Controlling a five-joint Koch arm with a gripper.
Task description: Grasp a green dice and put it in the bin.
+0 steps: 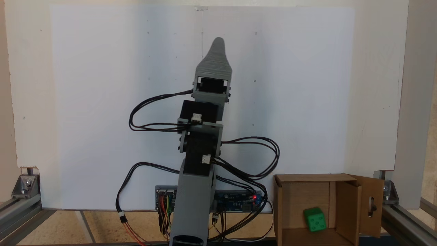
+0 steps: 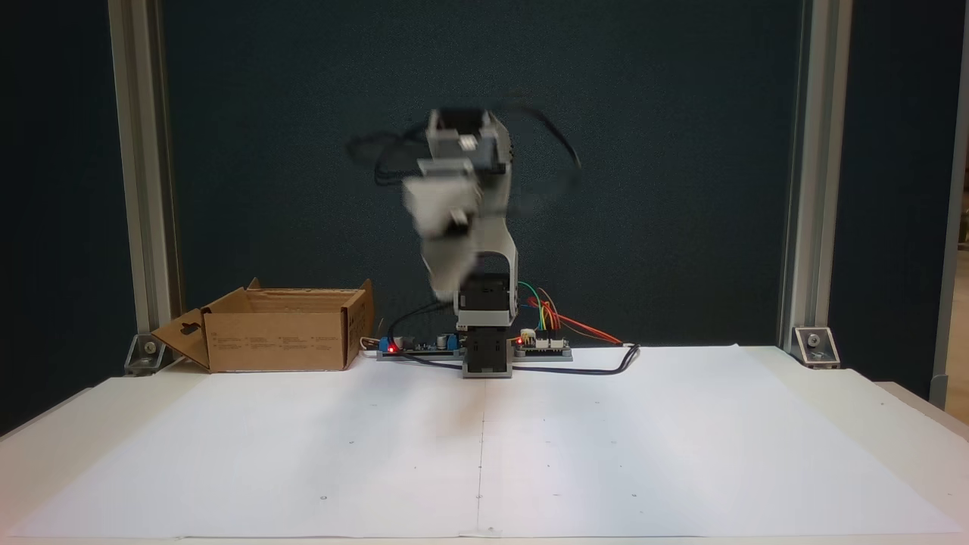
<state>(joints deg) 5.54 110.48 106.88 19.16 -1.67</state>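
Note:
The green dice (image 1: pixel 314 219) lies inside the bin (image 1: pixel 282 212), a brown cardboard box, against its inner wall. In the other fixed view the bin (image 2: pixel 280 337) stands left of the arm's base, its keyhole flap folded outward, and its walls hide the dice. My gripper (image 1: pixel 218 42) points out over the middle of the white sheet, well away from the bin and holding nothing that I can see. A single grey tip shows, so the jaws cannot be read. From the front the gripper (image 2: pixel 443 281) is a motion-blurred grey shape hanging in front of the arm.
A white paper sheet (image 2: pixel 484 446) covers the table in front of the arm. Circuit boards (image 1: pixel 239 201) and loose cables sit at the arm's base. Aluminium frame posts (image 2: pixel 802 189) stand at the table's back corners.

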